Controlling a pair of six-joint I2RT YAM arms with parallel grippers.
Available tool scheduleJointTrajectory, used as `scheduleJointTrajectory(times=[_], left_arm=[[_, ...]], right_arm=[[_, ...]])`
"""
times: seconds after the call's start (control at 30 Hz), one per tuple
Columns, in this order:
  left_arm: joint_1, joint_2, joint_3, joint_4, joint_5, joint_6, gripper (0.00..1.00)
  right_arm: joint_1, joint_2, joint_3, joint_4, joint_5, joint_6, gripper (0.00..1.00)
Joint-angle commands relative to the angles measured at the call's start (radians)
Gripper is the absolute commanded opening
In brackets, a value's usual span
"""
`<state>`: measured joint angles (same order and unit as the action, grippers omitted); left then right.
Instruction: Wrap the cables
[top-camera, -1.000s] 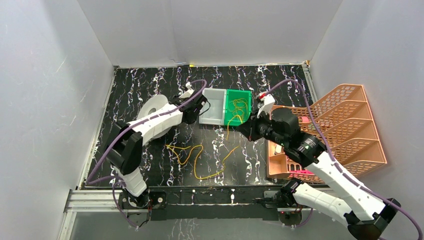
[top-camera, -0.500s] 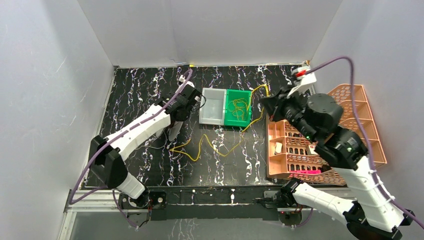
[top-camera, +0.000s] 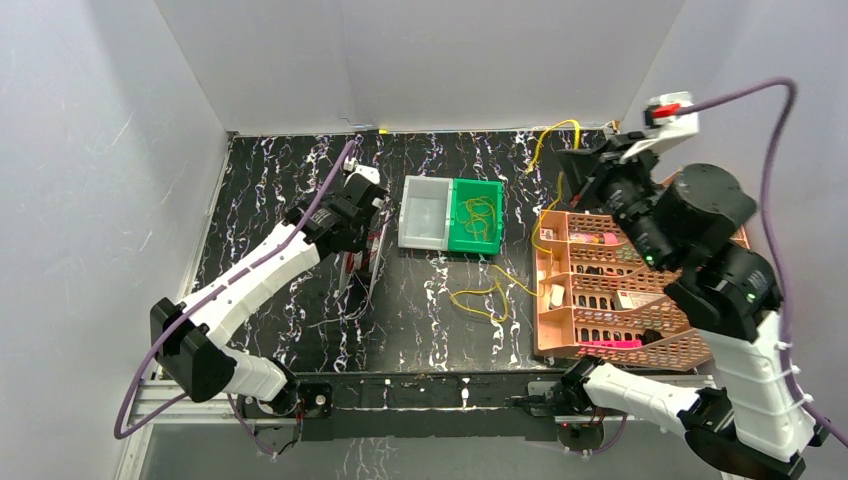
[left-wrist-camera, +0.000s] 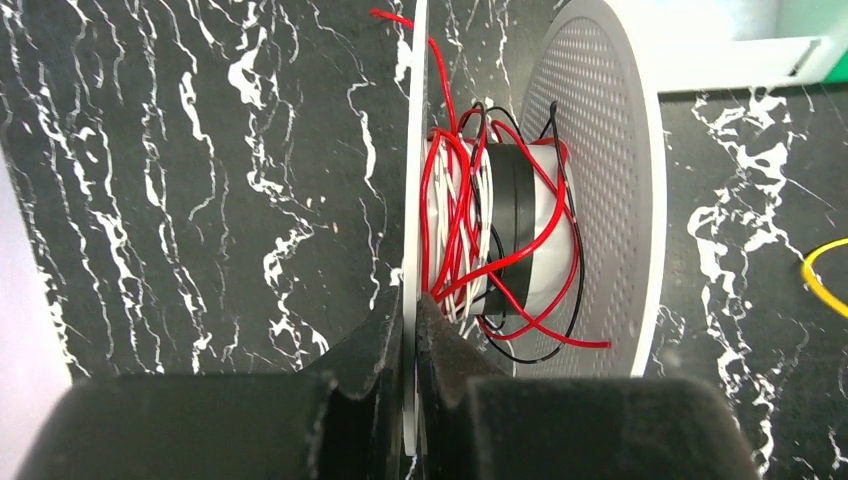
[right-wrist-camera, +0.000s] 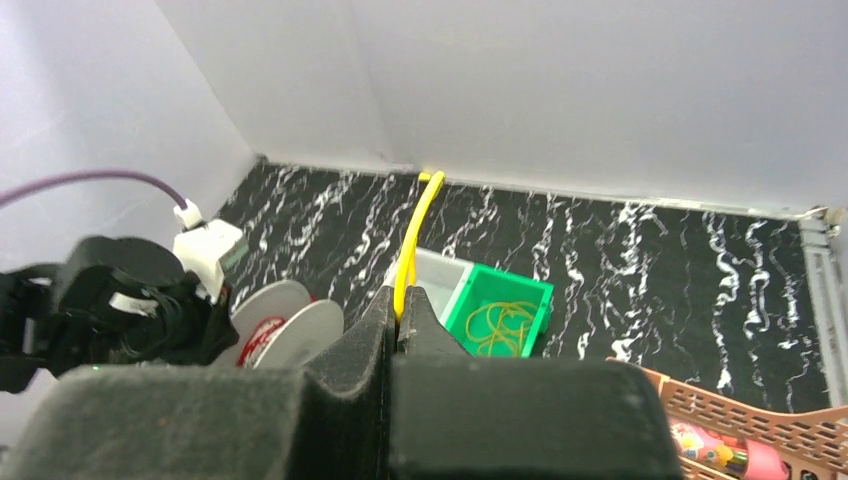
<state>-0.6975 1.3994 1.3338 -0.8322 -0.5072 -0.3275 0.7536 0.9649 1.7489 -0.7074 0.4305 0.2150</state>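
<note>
Left gripper (left-wrist-camera: 410, 312) first: its jaws are pinched tight on the thin edge of one flange of the round white perforated plastic spool (left-wrist-camera: 600, 180). The spool stands on its rim on the black, white-veined marble-patterned tabletop (top-camera: 270, 180), just left of the bins. Red, white and black wires (left-wrist-camera: 455, 230) are wound loosely round its hub, and a few red and black loops sag toward the perforated flange. Across the table, the right gripper (right-wrist-camera: 402, 305) is up high near the back right corner, with its jaws closed on a thin yellow cable (right-wrist-camera: 424, 205). In the wrist view, a short arch of cable pokes up out of the fingertips. From above, that cable curves over by the back wall and drops past the corner of the orange plastic lattice rack (top-camera: 600, 300). It then trails onto the tabletop, where its tail lies in loose loops between rack and spool, just in front of the bins. Cable and spool are well apart. Behind those loops two open bins sit side by side. On the left is a pale grey rectangular plastic bin (top-camera: 425, 212), and touching it on the right is a bright green rectangular plastic bin (top-camera: 472, 246). A tangle of thin yellow cables (top-camera: 480, 215) lies inside the green one. The rack holds a few small items, too small to make out.
</note>
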Motion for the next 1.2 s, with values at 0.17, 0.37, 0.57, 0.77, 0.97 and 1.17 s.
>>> scheduleJointTrajectory(times=[0.17, 0.37, 0.57, 0.77, 0.97, 1.17], left_arm=[[-0.003, -0.111, -0.049, 0.012, 0.116, -0.084, 0.00], [-0.004, -0.132, -0.094, 0.026, 0.145, -0.101, 0.00], [-0.004, -0.149, -0.145, 0.053, 0.166, -0.104, 0.00], [-0.004, -0.164, -0.160, 0.065, 0.175, -0.093, 0.11], [-0.003, -0.182, -0.152, 0.062, 0.166, -0.081, 0.23], [-0.004, -0.199, -0.150, 0.061, 0.166, -0.077, 0.27]], right_arm=[[-0.003, 0.095, -0.271, 0.158, -0.292, 0.093, 0.00], [-0.002, 0.141, -0.404, 0.279, -0.514, 0.145, 0.00], [-0.001, 0.201, -0.477, 0.410, -0.721, 0.212, 0.00], [-0.001, 0.273, -0.494, 0.521, -0.848, 0.274, 0.00], [0.002, 0.337, -0.497, 0.594, -0.892, 0.316, 0.00], [0.010, 0.397, -0.497, 0.625, -0.900, 0.339, 0.00]])
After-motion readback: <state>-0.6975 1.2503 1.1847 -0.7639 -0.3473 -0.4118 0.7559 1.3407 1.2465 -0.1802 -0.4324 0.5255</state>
